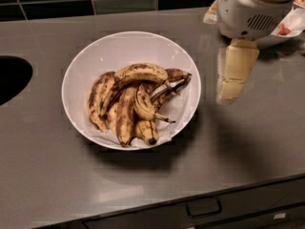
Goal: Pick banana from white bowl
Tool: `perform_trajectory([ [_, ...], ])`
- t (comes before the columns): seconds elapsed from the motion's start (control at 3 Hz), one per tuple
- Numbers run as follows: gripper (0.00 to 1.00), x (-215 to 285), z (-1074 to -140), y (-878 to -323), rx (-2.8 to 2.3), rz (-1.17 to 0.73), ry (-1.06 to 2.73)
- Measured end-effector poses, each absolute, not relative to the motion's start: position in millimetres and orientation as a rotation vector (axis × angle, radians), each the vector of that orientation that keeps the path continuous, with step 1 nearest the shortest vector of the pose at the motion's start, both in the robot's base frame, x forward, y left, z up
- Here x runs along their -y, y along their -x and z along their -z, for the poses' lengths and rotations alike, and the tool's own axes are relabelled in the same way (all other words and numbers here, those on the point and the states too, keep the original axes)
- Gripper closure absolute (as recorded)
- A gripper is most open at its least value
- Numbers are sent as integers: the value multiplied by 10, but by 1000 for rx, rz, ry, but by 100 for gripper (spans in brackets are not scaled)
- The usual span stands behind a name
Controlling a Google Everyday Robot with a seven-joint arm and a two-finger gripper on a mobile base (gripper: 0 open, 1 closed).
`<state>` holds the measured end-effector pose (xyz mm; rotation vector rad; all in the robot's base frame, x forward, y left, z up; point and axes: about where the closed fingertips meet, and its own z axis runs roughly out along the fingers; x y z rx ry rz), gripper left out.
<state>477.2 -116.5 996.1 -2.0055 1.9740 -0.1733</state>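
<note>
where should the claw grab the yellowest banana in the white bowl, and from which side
Probably take the banana at the crest of its arch, coming down from above: it lies on top of the pile in the white bowl, crest exposed, ends among darker bananas. The claw hangs beside the bowl.

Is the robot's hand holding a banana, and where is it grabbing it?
No, nothing is held. The gripper hangs right of the white bowl; the banana lies inside it.

Tool [234,75] hangs nr white bowl [119,46], apart, over counter [47,185]; banana [138,73] atop pile [125,123].
</note>
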Motion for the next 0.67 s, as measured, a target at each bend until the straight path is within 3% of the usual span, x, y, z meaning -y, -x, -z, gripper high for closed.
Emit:
perform_trajectory([
  [0.67,0,360,-10143,-4830,-1758,212,2189],
])
